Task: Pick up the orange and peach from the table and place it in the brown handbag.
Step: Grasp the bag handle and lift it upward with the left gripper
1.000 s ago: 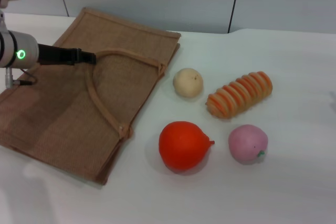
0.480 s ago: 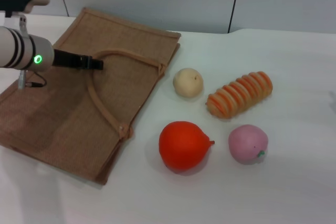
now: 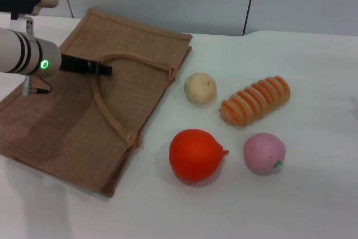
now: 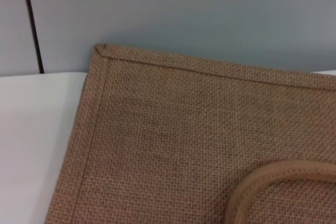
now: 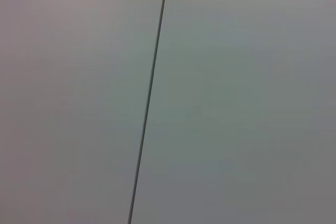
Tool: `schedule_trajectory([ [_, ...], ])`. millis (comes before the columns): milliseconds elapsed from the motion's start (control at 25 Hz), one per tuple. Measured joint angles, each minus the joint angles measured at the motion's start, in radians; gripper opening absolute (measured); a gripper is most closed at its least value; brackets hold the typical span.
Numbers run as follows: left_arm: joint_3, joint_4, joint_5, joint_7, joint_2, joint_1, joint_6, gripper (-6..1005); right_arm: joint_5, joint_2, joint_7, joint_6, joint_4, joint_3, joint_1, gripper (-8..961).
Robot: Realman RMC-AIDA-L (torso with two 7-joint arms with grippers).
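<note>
The left gripper [image 3: 106,70] hovers over the brown handbag [image 3: 67,116], near its handle [image 3: 106,110]; whether it is clenched, I cannot tell. The orange [image 3: 196,155], peach [image 3: 264,153], pale fruit [image 3: 200,88] and striped roll [image 3: 255,100] lie well apart from it on the counter [image 3: 313,194], visible only from the head

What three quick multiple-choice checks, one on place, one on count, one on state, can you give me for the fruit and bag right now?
1. Where is the left gripper?
A. over the brown handbag, at its handle loop
B. above the orange
C. beside the peach

2. How many items lie on the table outside the bag?
A. two
B. four
C. six

3. What state is the bag in?
A. standing upright
B. lying flat
C. hanging from a gripper

Answers: 1 A, its dark fingers sit by the loop. 2 B: the orange, the peach, a beige fruit and a striped roll. 3 B, it lies spread flat on the table.
</note>
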Motion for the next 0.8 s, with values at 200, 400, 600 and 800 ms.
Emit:
schedule_trajectory([
  [200, 0.003, -0.001, 0.004, 0.000, 0.000, 0.000, -0.006, 544, 0.000, 0.000, 0.000, 0.000, 0.000, 0.000, 0.000, 731],
  [400, 0.005, -0.003, 0.032, -0.013, 0.000, -0.002, -0.010, 522, 0.000, 0.000, 0.000, 0.000, 0.000, 0.000, 0.000, 731],
  [600, 0.005, -0.012, 0.043, -0.025, 0.002, -0.006, -0.006, 463, 0.000, 0.000, 0.000, 0.000, 0.000, 0.000, 0.000, 732],
  [800, 0.005, -0.012, 0.044, -0.026, 0.002, -0.006, -0.007, 344, 0.000, 0.000, 0.000, 0.000, 0.000, 0.000, -0.002, 732],
])
